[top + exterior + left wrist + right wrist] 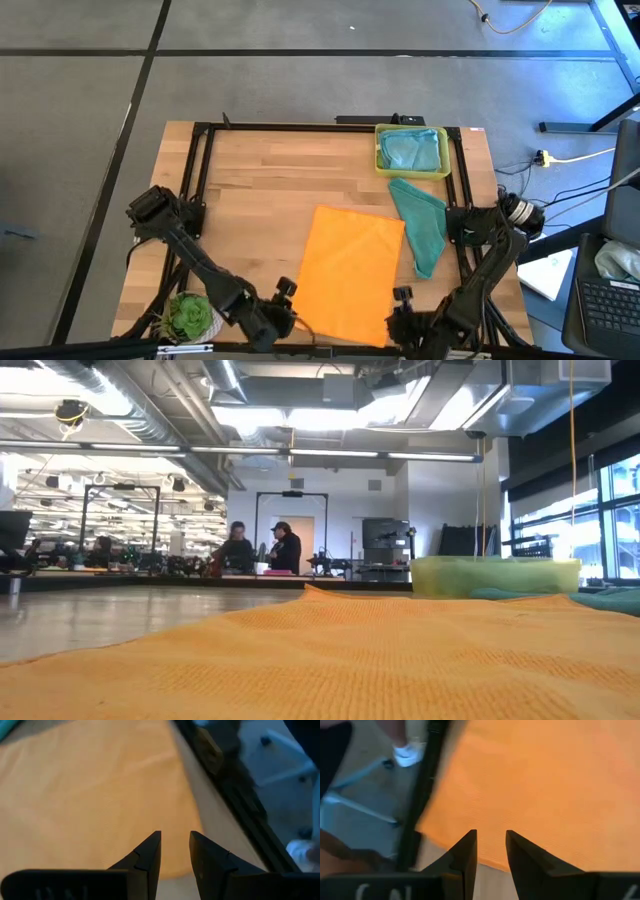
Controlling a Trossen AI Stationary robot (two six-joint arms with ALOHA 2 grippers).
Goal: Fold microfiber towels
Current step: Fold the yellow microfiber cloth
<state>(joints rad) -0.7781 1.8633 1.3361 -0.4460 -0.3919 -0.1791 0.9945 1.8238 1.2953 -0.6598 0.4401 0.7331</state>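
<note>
at the worktop's (250, 180) near edge, the left gripper (175, 851) and right gripper (490, 847), each narrowly parted and holding nothing, are hovering over the flat orange towel's (350, 270) corners, likely readying a fold.

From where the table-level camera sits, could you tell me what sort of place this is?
Most likely a large open robotics lab or workshop: exposed ceiling ducts, more framed workstations across the hall, and two people at benches beyond the orange towel.
</note>
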